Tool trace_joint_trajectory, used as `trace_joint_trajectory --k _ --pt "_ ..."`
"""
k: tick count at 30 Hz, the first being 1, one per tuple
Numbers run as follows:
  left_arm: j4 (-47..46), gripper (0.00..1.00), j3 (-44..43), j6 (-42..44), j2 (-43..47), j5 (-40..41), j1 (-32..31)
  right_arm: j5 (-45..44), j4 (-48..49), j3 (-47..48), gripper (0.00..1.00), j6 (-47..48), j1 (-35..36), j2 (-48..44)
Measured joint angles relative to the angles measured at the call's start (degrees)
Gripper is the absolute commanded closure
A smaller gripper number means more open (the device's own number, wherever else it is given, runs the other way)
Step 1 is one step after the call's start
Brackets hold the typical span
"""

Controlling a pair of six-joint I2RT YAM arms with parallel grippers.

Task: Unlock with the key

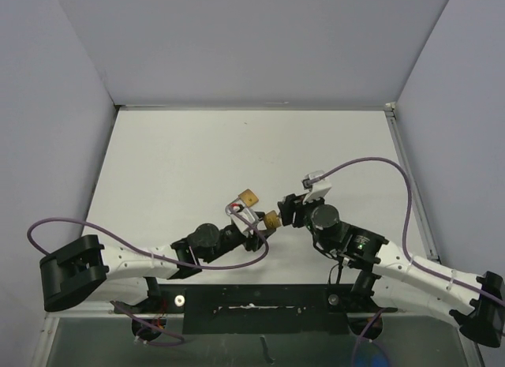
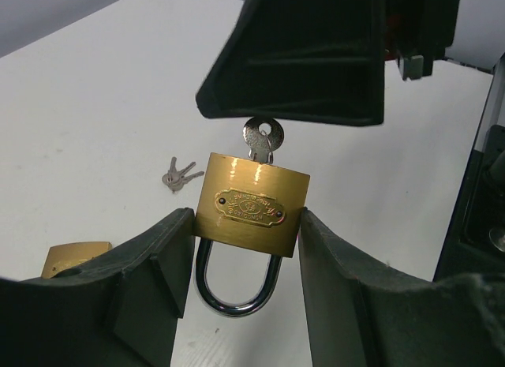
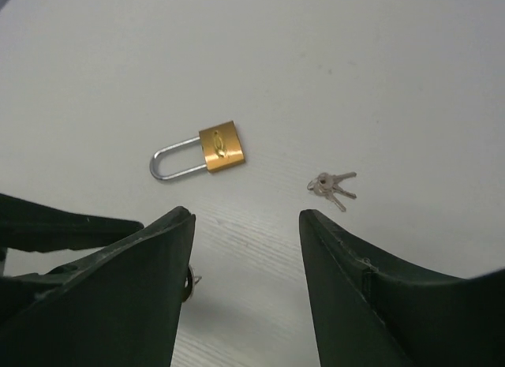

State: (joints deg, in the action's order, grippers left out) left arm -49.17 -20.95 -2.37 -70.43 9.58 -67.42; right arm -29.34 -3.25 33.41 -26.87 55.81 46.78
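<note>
Left end effector (image 2: 245, 219) clamps the brass padlock (image 2: 252, 203) over the bench (image 2: 95, 122), key (image 2: 260, 140) seated, shackle (image 2: 237, 302) apparently closed; right end effector (image 3: 246, 217), fingers apart, seemingly yet to turn it.

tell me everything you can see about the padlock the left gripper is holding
The padlock has a brass-coloured, brushed-looking body with an oval embossed plate fixed by two small rivets, and a shiny chrome shackle. The left gripper clamps the body by its two sides. In the left wrist view the shackle points toward the camera and looks closed. A silver key sits in the opposite end, just below the right gripper.
</note>
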Motion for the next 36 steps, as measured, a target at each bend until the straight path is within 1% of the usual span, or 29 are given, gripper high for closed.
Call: trace_joint_trajectory --k 5,8,13,18,22,27,36 --pt "4.31 1.0 -0.48 0.11 0.94 0.02 0.0 -4.98 -6.43 0.33 0.41 3.63 4.42 0.72" --pt "6.47 1.0 -0.7 0.28 1.03 0.0 0.0 -7.37 -9.05 1.01 0.4 4.92 5.05 0.59" --pt "9.7 1.0 -1.31 1.25 1.2 -0.02 0.0 -8.94 -11.45 1.14 0.39 6.03 5.05 -0.66" --pt "11.21 1.0 -1.51 1.64 1.46 -0.44 0.0 -9.22 -13.73 1.36 0.39 6.84 5.05 -0.7" --pt "12.48 1.0 -2.43 2.03 1.46 -0.96 0.0 -9.14 -14.97 1.9 0.39 7.06 5.05 1.51" --pt "13.05 1.0 -4.02 2.67 1.46 -1.92 0.0 -8.24 -14.97 1.95 0.39 7.56 5.05 3.61" --pt "14.47 1.0 -4.61 3.06 0.59 -2.78 0.02 -5.57 -13.31 1.95 0.39 9.2 5.92 3.87"
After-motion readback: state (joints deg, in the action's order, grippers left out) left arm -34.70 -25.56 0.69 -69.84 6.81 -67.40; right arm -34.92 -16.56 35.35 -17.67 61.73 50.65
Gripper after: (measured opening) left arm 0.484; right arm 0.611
